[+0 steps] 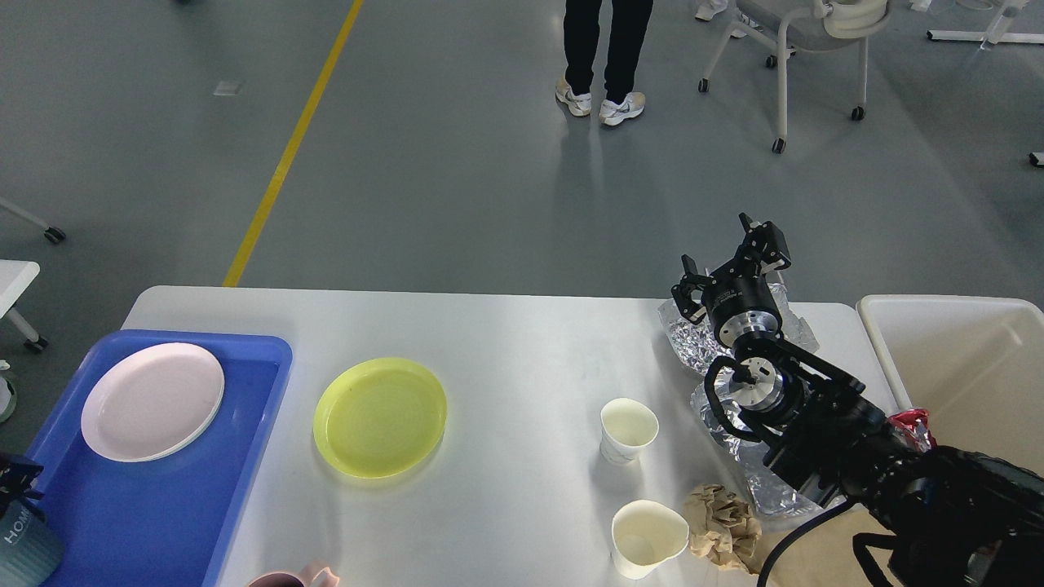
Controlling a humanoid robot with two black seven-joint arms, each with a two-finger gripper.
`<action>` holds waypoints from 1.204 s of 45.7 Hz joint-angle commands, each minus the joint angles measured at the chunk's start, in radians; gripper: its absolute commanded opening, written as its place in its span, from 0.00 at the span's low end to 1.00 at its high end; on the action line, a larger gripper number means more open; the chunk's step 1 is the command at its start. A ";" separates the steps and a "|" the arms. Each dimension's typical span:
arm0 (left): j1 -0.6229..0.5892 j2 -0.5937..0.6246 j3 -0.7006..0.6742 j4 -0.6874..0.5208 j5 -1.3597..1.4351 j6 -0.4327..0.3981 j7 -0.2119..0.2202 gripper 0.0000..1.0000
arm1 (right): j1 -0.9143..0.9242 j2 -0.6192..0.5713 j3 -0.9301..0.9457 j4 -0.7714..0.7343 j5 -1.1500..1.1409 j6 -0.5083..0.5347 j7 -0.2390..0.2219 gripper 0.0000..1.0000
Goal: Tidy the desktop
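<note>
White letters run up the side of a blue-grey mug (pixel 23 542) at the near left corner of the blue tray (pixel 155 514), by the left edge of the view; they look like "HOM", and the rest is cut off. No other words, numbers or signs can be read on anything else.
</note>
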 commanded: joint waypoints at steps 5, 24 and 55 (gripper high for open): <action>-0.064 0.025 -0.005 0.012 0.003 -0.016 0.000 0.99 | 0.000 0.001 0.001 0.000 0.000 0.000 0.000 1.00; -0.176 0.107 -0.107 0.022 0.003 -0.100 0.178 0.99 | 0.000 0.000 0.000 0.000 0.000 0.000 0.000 1.00; -0.712 -0.132 -0.181 0.020 0.391 -0.672 0.393 0.99 | 0.000 0.000 0.000 0.002 0.000 0.000 0.000 1.00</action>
